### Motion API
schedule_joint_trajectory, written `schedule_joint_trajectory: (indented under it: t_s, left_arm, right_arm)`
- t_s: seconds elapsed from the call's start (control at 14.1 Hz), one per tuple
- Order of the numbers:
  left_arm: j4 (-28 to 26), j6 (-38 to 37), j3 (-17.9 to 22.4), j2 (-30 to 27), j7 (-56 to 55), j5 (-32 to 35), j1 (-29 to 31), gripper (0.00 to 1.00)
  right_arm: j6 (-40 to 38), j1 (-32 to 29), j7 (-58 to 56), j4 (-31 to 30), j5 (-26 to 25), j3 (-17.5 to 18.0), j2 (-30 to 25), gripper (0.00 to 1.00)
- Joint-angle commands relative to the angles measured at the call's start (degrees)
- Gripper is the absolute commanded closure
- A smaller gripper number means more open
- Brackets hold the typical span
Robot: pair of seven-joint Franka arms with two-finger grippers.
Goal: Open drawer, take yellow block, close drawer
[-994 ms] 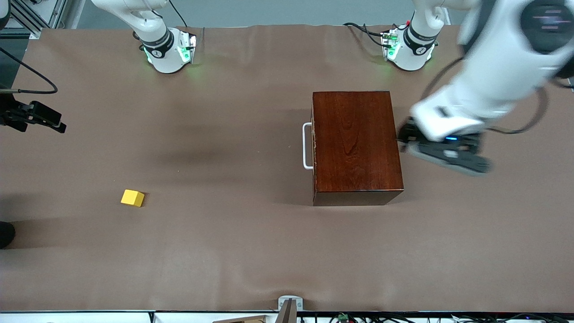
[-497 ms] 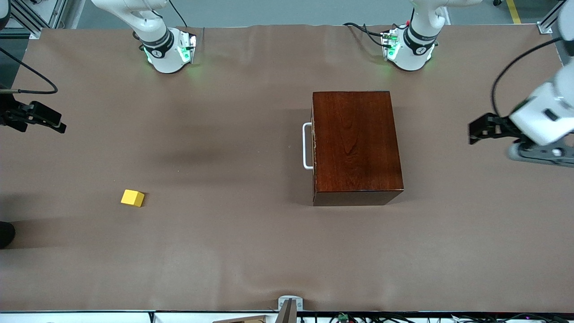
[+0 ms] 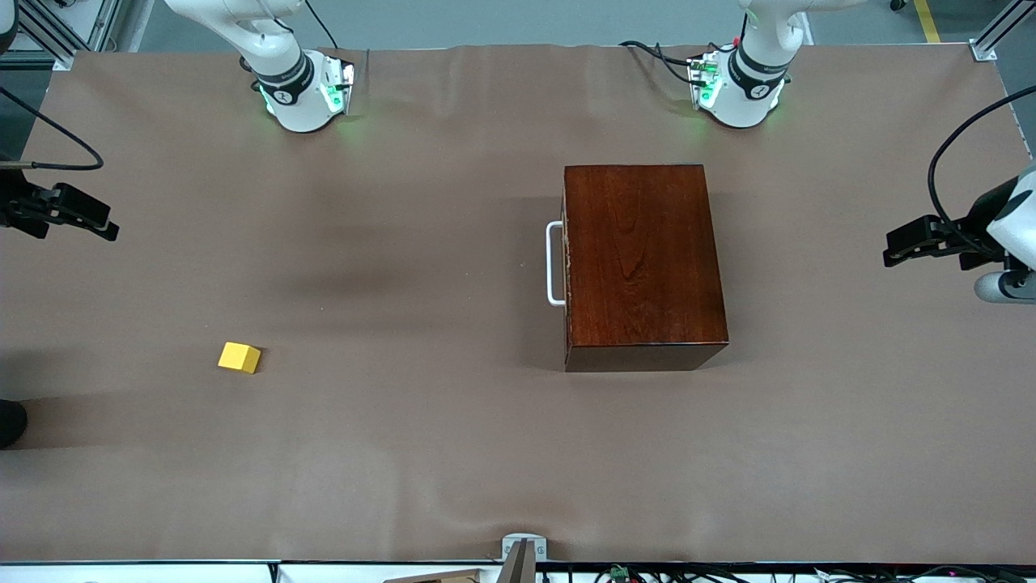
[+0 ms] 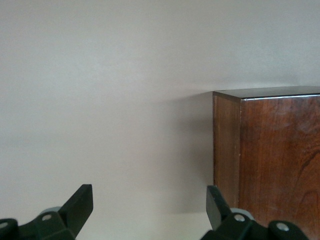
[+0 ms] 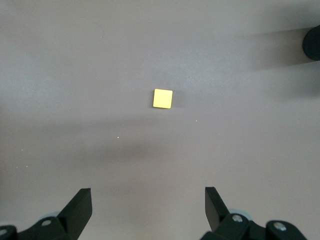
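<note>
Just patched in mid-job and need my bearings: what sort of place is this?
Likely a robotics lab bench: two arm bases bolted to a brown-covered table, aluminium framing at a corner, loose cables along the edge nearest the front camera.

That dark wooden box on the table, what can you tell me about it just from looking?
The wooden box is a glossy, dark reddish-brown rectangular block with visible grain, sitting flat on the brown table cover toward the left arm's end. A white U-shaped bar handle sticks out of the side facing the right arm's end; the drawer it belongs to is pushed in, closed. Nothing rests on the box and nothing touches it.
</note>
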Motion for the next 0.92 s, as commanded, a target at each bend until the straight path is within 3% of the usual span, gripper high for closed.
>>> schedule_joint_trajectory:
  t_s: [0.0, 0.85]
  left_arm:
    - [-10.52, 3.95, -0.39, -8.12, -0.67, -1.28, 0.40, 0.00]
    - [-11.51, 4.32, -1.00, -9.72, -2.60, -1.28, 0.32, 0.00]
  right_arm:
    - [-0.35, -0.86, 0.04, 1.28, -0.40, 0.59, 0.59, 0.00]
    - [0.27, -0.50, 0.13, 1.37, -0.57, 0.59, 1.20, 0.00]
